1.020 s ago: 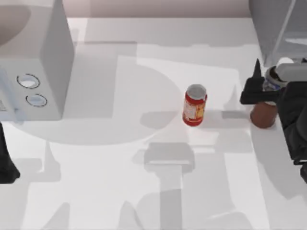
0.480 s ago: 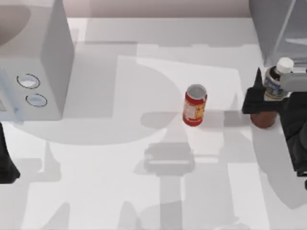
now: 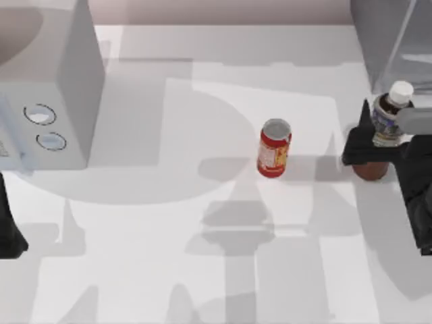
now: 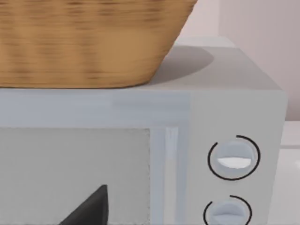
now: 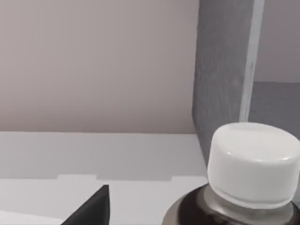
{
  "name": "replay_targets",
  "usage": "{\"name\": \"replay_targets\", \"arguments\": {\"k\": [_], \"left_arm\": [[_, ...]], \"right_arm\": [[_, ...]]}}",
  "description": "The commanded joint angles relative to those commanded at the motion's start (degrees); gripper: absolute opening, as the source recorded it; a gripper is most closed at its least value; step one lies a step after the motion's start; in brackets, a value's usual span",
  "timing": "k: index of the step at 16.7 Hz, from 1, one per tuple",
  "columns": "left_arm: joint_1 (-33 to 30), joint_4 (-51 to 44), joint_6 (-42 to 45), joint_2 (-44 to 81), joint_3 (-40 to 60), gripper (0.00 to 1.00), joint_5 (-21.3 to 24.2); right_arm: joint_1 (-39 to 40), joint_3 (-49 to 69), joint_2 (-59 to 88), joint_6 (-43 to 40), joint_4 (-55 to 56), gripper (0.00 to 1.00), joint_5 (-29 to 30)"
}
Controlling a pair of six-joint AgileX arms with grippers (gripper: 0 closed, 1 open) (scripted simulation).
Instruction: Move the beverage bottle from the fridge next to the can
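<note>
**Bottle at bench's right edge, by right pincer**

Right pincer open by the beverage bottle, upright on the bench just before the fridge. Can stood well left, nothing between. Left arm parked by the microwave; its pincer's state: cannot tell.

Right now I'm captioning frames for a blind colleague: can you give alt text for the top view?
The right hand is by the bottle, upright at the table's right edge, just in front of the fridge. The red can stands mid-table, apart from it. A white box with two dials sits at far left.
</note>
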Motion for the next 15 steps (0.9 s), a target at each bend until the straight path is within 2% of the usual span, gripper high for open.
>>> {"name": "replay_targets", "arguments": {"k": [6,15], "left_arm": [[0.00,0.00,0.00,0.00,0.00,1.00,0.00],[0.00,0.00,0.00,0.00,0.00,1.00,0.00]], "right_arm": [[-2.66,-2.28,-15.79,-0.08,-11.18,1.00,-3.50],[-12.48,-11.68,-62.05,-0.08,-48.36,1.00,-14.32]]}}
